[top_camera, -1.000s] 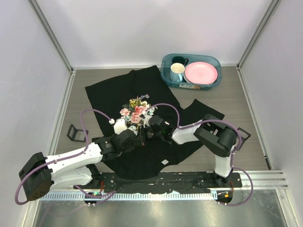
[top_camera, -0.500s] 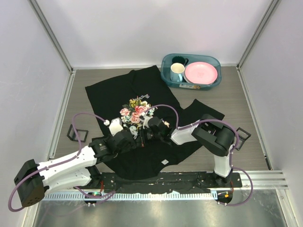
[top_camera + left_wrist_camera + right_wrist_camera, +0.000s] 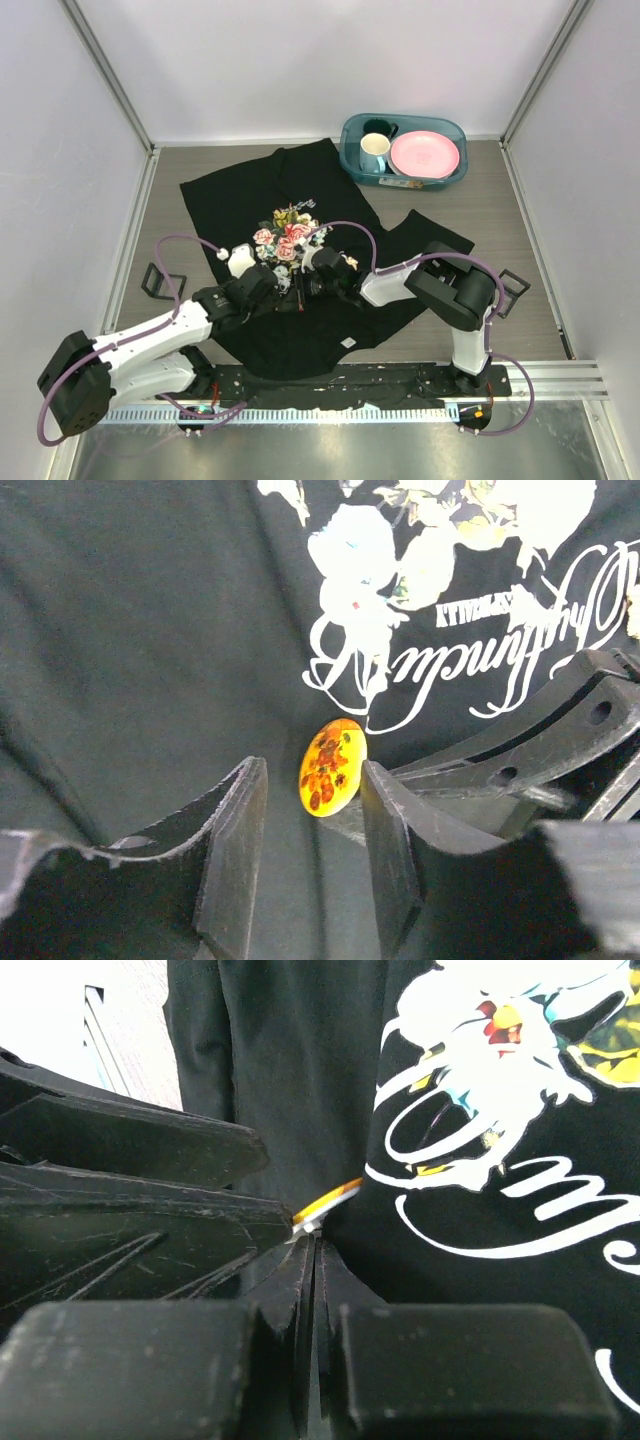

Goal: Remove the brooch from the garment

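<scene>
The garment (image 3: 250, 190), a black T-shirt with a rose print, lies spread on the table. In the left wrist view the orange-yellow brooch (image 3: 333, 766) stands tilted on edge on the black cloth (image 3: 140, 660). My left gripper (image 3: 312, 780) is open around it, and the brooch sits close to the right finger (image 3: 390, 860). The right gripper (image 3: 315, 1240) is shut on a pinched fold of the garment (image 3: 470, 1210), right at the brooch's rim (image 3: 328, 1203). From above, both grippers (image 3: 297, 293) meet just below the print and hide the brooch.
At the back right a teal bin (image 3: 403, 118) holds a cup (image 3: 374, 152) and a pink plate (image 3: 425, 154). Black wire frames lie on the table at the left (image 3: 160, 282) and right (image 3: 512, 290). A white label (image 3: 347, 342) shows near the garment's front hem.
My left gripper has gone from shut to open and now brackets the brooch; its arm has shifted a little. The right gripper has closed tighter and stayed in place.
</scene>
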You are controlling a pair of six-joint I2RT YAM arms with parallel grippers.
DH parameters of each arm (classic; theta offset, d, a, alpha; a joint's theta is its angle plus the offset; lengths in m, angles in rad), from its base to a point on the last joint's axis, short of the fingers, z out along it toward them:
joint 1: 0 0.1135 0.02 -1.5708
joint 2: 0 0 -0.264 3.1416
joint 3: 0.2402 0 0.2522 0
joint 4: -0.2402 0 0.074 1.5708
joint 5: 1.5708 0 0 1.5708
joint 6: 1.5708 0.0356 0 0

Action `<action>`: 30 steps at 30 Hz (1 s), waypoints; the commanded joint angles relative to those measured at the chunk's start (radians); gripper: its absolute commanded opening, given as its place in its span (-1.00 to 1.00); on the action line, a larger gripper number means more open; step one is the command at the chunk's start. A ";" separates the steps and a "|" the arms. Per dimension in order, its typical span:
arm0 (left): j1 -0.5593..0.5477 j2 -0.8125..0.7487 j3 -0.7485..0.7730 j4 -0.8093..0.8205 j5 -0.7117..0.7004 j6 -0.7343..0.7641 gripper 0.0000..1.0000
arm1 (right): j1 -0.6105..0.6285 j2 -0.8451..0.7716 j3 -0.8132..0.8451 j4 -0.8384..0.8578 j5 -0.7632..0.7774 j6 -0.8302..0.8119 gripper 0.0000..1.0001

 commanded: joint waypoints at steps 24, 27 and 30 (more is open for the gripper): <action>0.022 -0.065 -0.046 0.008 0.059 0.051 -0.12 | 0.009 0.015 0.096 0.012 0.043 -0.006 -0.88; 0.022 -0.065 -0.049 0.009 0.048 0.050 -0.10 | 0.009 0.026 0.122 -0.008 0.042 -0.015 -0.88; 0.022 -0.056 -0.036 -0.009 0.034 0.053 -0.01 | 0.008 0.029 0.130 -0.033 0.054 -0.024 -0.88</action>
